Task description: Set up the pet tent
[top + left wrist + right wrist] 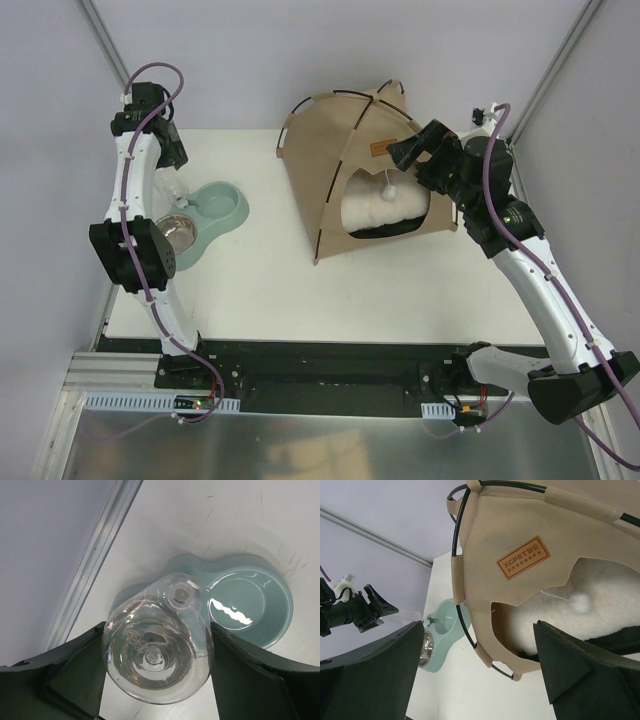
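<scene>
While hovering beside the pet tent (335, 150), erect at upper centre of the top view, shows the right gripper (479, 625) spread wide, empty. Flanks a clear bottle (157, 655) with the left gripper (159, 626); it is clamped. Could snag a black pole (454, 535) or the pom-pom (581, 601) and topple it if swung inward. Reads "XCPET" above stars on the brown label (523, 557).

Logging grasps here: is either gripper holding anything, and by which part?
The left gripper clasps the clear bottle across its wide body, over the teal feeder. The right gripper is open facing the pet tent, holding nothing.
</scene>
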